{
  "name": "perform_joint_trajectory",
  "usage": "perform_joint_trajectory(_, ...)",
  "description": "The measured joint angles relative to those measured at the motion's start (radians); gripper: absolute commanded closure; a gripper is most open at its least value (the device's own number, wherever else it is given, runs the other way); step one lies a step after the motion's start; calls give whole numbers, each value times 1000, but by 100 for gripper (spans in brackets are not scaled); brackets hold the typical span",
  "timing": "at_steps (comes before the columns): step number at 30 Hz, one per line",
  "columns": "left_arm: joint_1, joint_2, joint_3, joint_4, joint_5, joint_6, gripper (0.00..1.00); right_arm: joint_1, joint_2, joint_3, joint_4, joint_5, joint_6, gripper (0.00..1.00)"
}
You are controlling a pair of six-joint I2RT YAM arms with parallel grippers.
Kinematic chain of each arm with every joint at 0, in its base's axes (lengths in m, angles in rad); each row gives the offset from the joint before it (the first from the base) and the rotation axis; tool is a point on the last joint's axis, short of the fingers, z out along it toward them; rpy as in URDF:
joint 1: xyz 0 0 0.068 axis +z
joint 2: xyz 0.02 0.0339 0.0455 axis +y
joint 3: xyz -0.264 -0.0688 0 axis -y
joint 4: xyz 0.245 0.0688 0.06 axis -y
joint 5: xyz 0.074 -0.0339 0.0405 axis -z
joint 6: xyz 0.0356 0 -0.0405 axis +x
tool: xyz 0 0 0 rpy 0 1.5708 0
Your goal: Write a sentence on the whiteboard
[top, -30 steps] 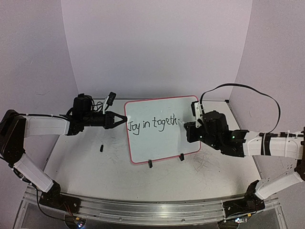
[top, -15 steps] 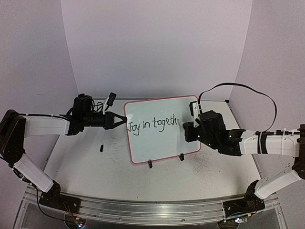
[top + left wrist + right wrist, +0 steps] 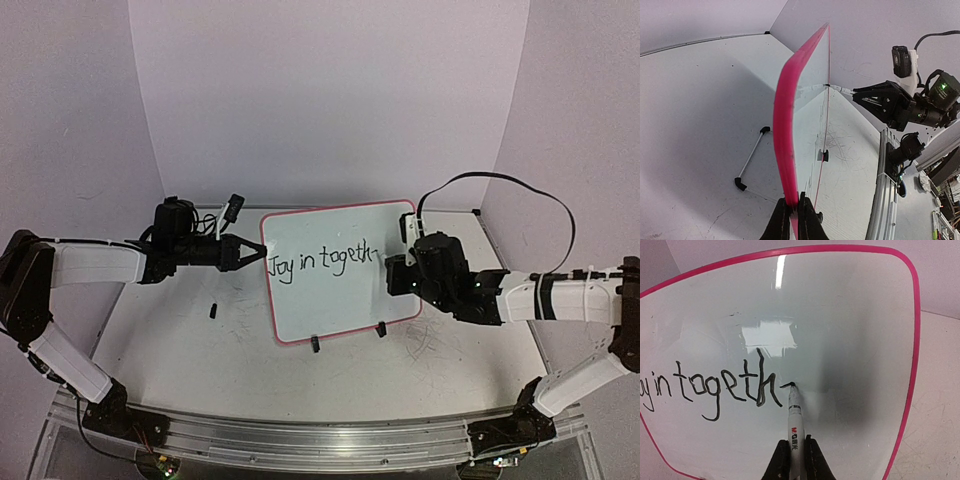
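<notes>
Jaws on both sides are clamped. Left gripper (image 3: 257, 254) pinches the left edge of the whiteboard (image 3: 345, 300), one finger on each face of the pink rim, well above mid-height. Right gripper (image 3: 795, 452) pinches a marker (image 3: 794, 417) by the barrel, tip pointing away from the wrist.

Whiteboard stands on edge on the table (image 3: 180, 350), roughly mid-table between the two arms, written face toward the arm bases. Two black clip feet (image 3: 314, 344) on its bottom edge touch the tabletop. Left wrist view shows a thin wire prop (image 3: 751, 162) lying on the table on the board's back side.

Marker tip is touching the board face, at the right end of a short horizontal dash just after the last letter. Writing (image 3: 318, 260) reads "Joy in togeth" in black, one line across the upper half, starting next to the left rim.

Small black piece (image 3: 214, 311) lies on the table left of the board, below the left gripper, apart from both. Black cable (image 3: 520, 190) loops above the right arm
</notes>
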Motion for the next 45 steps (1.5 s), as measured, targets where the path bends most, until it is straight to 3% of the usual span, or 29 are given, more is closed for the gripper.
perform_joint_trajectory(45,-1,0,6,-22,0,0,100,-13,0,-33,34,-64,62,100)
